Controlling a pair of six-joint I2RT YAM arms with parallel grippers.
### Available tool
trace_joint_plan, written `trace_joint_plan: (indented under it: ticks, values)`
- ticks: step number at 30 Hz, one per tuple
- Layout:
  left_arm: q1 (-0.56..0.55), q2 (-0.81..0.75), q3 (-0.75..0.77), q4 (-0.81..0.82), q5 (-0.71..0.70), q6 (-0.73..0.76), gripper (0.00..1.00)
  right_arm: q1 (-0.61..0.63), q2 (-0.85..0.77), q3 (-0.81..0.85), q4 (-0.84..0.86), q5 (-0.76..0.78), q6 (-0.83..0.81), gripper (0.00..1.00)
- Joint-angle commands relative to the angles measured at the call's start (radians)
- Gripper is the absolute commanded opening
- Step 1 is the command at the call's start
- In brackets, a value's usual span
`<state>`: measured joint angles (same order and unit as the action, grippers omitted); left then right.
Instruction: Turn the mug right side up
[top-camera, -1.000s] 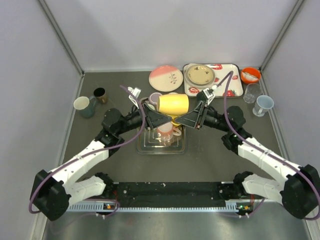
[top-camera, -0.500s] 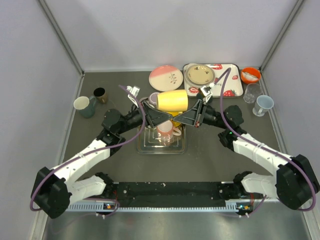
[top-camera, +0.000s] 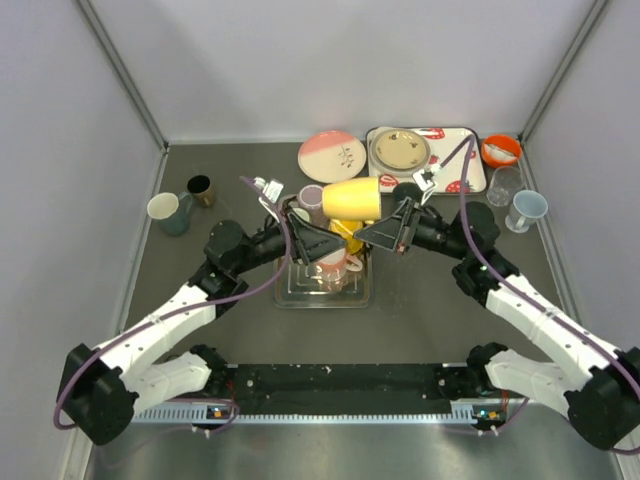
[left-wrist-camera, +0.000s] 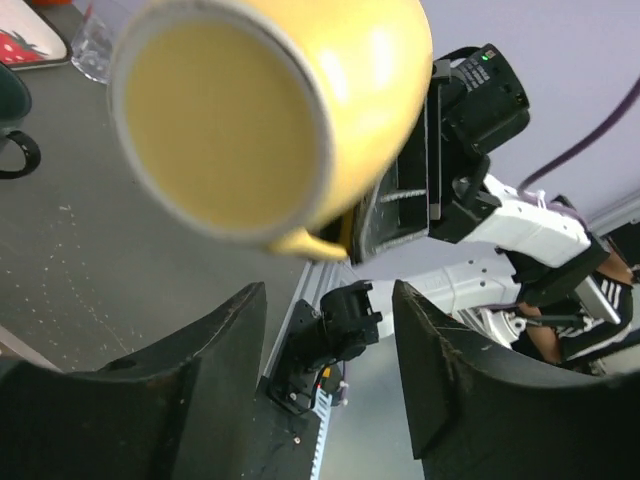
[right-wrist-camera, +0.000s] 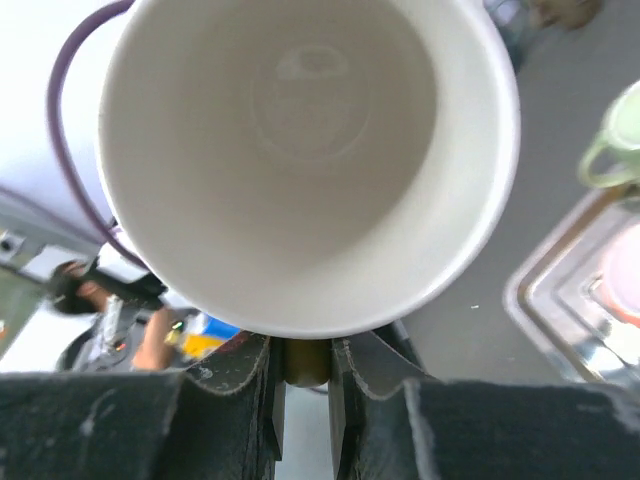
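1. The yellow mug (top-camera: 350, 198) hangs on its side above the clear tray (top-camera: 288, 292), with its mouth towards the right arm and its base towards the left.
2. The right gripper (right-wrist-camera: 305, 362) is clamped on the handle (left-wrist-camera: 300, 243) beneath the body. The left gripper (left-wrist-camera: 328, 298) stands wide, holding nothing.
3. Recommended: the right wrist tilts slowly downward until the mouth faces up, because a handle hold may let the body swing.
4. The set-down belongs on bare table (top-camera: 420, 300), well clear of the pink mug (top-camera: 330, 265).

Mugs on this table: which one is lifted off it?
The yellow mug, held sideways in the air by the right gripper; the others sit down at table level.
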<state>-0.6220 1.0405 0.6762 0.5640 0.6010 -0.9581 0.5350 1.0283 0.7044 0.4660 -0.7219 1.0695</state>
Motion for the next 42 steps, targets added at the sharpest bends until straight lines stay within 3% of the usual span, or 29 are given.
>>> trace_joint_plan:
  ticks: [1,2,4,5,7,9,12,18,23,28,42]
  values:
    - [-0.005,-0.135,-0.001,-0.155,-0.154,0.162,0.63,-0.027,-0.135,0.191,-0.367,0.234,-0.3,0.0]
    - [-0.004,-0.154,0.002,-0.189,-0.194,0.18,0.66,-0.03,-0.145,0.216,-0.509,0.272,-0.336,0.0]
    - [-0.002,-0.203,0.01,-0.274,-0.295,0.234,0.7,-0.032,-0.155,0.286,-0.628,0.41,-0.419,0.0]
    - [-0.002,-0.22,0.011,-0.307,-0.338,0.246,0.71,-0.032,-0.155,0.315,-0.783,0.473,-0.446,0.0]
    - [-0.002,-0.262,0.017,-0.405,-0.472,0.262,0.74,-0.032,-0.126,0.403,-0.938,0.709,-0.5,0.0]
    - [-0.002,-0.287,0.017,-0.449,-0.541,0.268,0.75,-0.035,-0.108,0.437,-1.068,0.92,-0.542,0.0]
    - [-0.002,-0.329,0.007,-0.51,-0.658,0.277,0.75,-0.075,-0.083,0.432,-1.115,1.093,-0.574,0.0]
    - [-0.002,-0.338,0.066,-0.732,-0.837,0.262,0.79,-0.298,0.028,0.342,-1.093,1.006,-0.504,0.0]
    - [-0.001,-0.283,0.121,-0.851,-0.876,0.262,0.85,-0.314,0.157,0.346,-1.018,0.995,-0.523,0.0]
    - [-0.001,-0.299,0.088,-0.877,-0.88,0.278,0.98,-0.348,0.358,0.415,-0.989,0.989,-0.528,0.0]
    - [0.002,-0.37,0.006,-0.86,-0.917,0.312,0.99,-0.363,0.648,0.589,-0.975,0.984,-0.556,0.0]
